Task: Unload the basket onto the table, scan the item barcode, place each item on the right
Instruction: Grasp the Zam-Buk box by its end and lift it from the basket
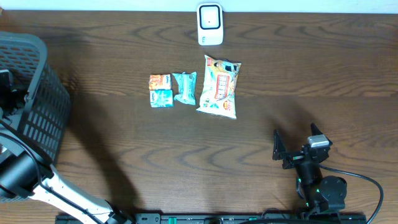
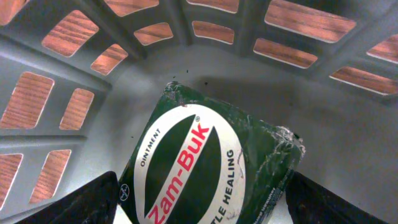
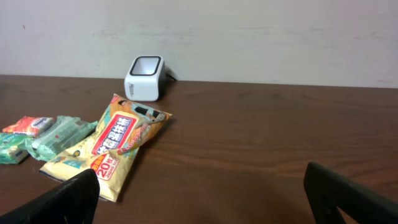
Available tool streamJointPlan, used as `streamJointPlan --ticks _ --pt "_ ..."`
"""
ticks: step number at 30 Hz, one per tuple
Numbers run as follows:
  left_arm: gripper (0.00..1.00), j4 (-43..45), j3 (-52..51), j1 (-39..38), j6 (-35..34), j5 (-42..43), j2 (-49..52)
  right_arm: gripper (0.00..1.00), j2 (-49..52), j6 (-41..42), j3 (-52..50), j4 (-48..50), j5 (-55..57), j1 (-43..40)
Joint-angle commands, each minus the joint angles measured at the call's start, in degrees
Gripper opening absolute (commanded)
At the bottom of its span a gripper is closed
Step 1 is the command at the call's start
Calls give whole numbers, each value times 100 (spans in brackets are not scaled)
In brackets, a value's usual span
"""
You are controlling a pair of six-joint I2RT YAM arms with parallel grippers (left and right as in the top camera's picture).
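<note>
The left claw (image 2: 202, 183) stands wide around the Zam-Buk box (image 2: 211, 149) in the basket (image 2: 124, 81); whether it grips, I cannot tell. The right claw (image 3: 199, 186) is fully open, empty.

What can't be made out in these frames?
- Left gripper: overhead, out of sight in the basket; the wrist view shows only finger edges.
- Box: lower part cut off by the wrist view's bottom edge.
- Barcodes: none visible on the box, bag or packets; faces hidden or too small.
</note>
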Motion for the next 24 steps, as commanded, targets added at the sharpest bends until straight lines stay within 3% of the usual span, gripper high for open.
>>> streamJointPlan --ticks 1,21,24 --pt "84 -144 70 -2 -146 90 142 99 -24 -83 -2 -24 4 24" --pt "79 -208 -66 157 -149 -144 330 99 -24 -83 -2 -24 4 24" --pt "74 -221 -66 155 -149 -142 330 99 -24 -83 -2 -24 4 24"
